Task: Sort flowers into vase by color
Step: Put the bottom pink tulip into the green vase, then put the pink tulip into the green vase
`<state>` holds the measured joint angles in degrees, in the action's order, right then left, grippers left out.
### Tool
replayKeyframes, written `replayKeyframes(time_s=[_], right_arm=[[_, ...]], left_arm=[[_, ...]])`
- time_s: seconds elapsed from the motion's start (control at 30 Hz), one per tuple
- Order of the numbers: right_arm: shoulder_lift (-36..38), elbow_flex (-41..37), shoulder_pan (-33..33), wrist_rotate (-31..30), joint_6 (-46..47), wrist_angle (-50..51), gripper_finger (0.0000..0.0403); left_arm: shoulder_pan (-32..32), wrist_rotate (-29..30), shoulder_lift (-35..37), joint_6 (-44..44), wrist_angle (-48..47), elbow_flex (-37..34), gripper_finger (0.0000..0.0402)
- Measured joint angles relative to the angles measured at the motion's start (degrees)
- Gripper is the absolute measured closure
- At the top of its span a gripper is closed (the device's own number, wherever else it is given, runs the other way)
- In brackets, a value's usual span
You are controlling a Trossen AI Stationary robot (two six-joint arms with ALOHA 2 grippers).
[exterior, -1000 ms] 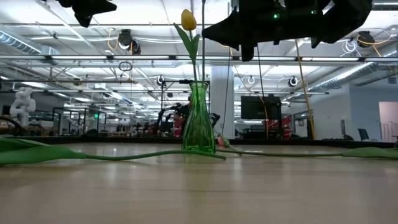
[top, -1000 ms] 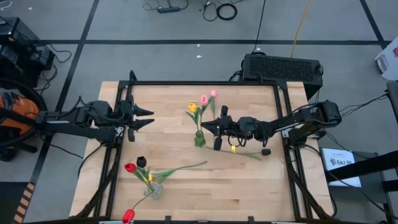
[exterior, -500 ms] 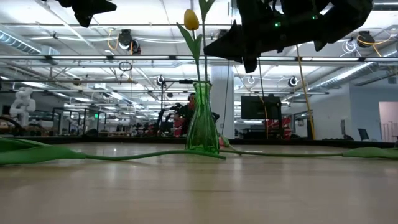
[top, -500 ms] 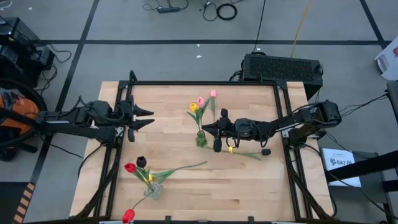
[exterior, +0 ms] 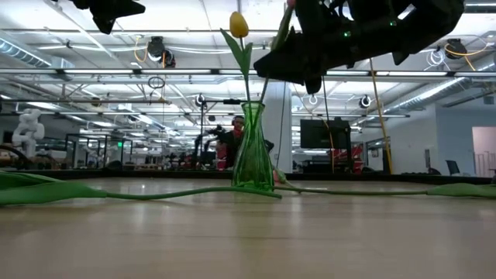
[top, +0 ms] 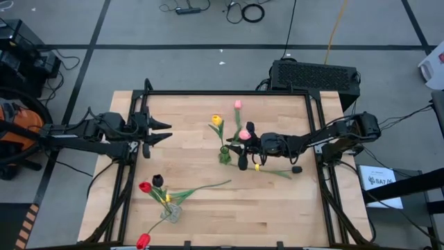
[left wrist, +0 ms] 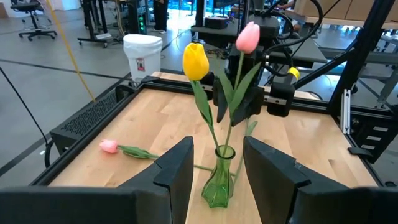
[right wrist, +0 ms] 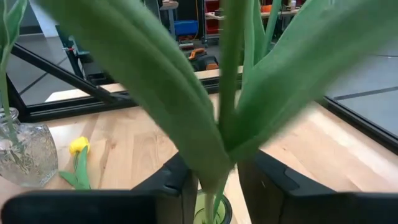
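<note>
A green vase (top: 223, 156) stands mid-table with a yellow tulip (top: 216, 120) and a pink tulip (top: 245, 135) in it. My right gripper (top: 232, 142) stands open, level, right above the vase's mouth (right wrist: 211, 208). The pink tulip's stem (right wrist: 224, 93) rises between its fingers, and the head leans over the gripper. In the left wrist view the pink head (left wrist: 249, 36) and the yellow head (left wrist: 196, 60) stand over the vase (left wrist: 219, 186). My left gripper (top: 166, 132) hangs open over the table's left side. My right gripper has the pink tulip's stem (right wrist: 217, 168) and leaves between its open fingers, which come level from the table's right. Whether a finger touches the stem or a leaf, I cannot tell. The stem's lower end stands in the green vase.
A clear vase (top: 171, 212) at the near left holds red and black flowers, and a yellow one lies beside it. A red flower (top: 143, 241) lies at the near edge. A pink flower (top: 238, 104) lies behind the green vase. A black flower (top: 258, 167) lies under my right arm.
My right gripper has tipped down a little and opened, letting go of the pink tulip. The tulip's head has swung from beside the yellow one toward the table's right and now leans over the gripper. Its stem stays in the green vase.
</note>
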<state>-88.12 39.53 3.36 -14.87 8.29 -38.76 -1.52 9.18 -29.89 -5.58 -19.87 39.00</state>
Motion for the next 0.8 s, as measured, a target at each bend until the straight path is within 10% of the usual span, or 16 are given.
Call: replayKeyframes(time_s=[0.33,0.8], right_arm=[[3.88,1.39,0.00,-0.14,1.43,6.71,0.0296],[5.20,25.38,0.00,0.00,6.07,63.68,0.0296]], left_arm=[[0.00,0.01,0.00,0.00,-0.37,0.00,0.0256],[-0.02,0.03,-0.09,0.07,-0.91,0.00,0.0256]])
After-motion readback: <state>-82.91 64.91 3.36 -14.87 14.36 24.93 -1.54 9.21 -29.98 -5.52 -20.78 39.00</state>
